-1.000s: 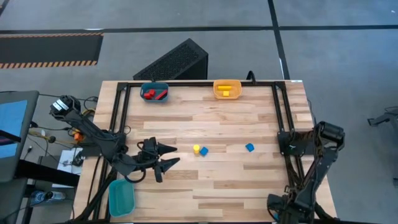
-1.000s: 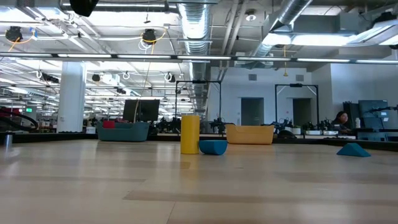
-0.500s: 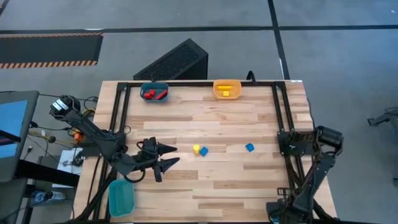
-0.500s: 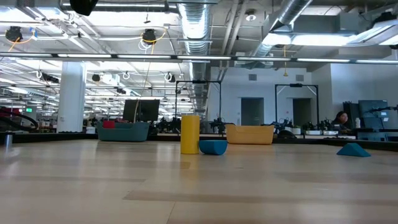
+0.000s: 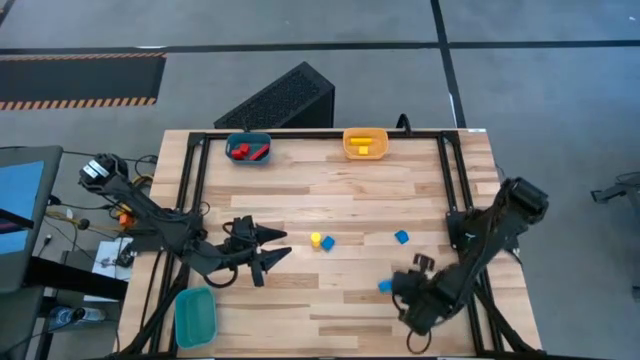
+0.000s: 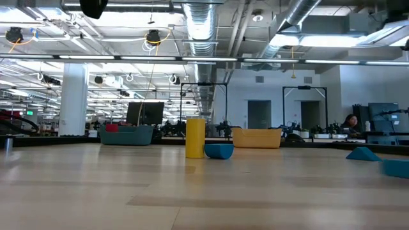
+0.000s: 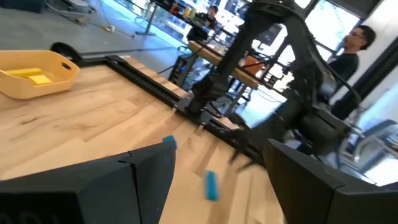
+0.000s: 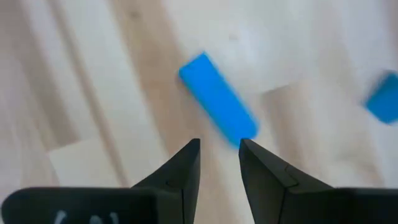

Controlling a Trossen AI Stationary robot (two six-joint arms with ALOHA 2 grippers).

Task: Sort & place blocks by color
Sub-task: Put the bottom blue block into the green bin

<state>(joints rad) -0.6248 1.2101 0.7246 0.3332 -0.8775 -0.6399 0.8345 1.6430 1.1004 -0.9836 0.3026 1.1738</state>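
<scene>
A blue block point(image 6: 397, 168) is cut off by the low view's right edge.

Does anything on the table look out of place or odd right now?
Nothing damaged or spilled. Three loose blocks still lie outside the bins, and a blue bar is held at the tips of the right tool.

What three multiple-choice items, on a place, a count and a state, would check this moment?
1. Where is the right gripper? A off the table; B over the table, holding a blue block; C at the table's far edge.
2. How many blue blocks lie loose? A one; B five; C two.
3. The left gripper is: A open, empty; B shut on a block; C shut, empty.
Key: B, the block is held at its fingertips; C, the two mid-table, as that one is held; A, its fingers stand wide apart.
</scene>
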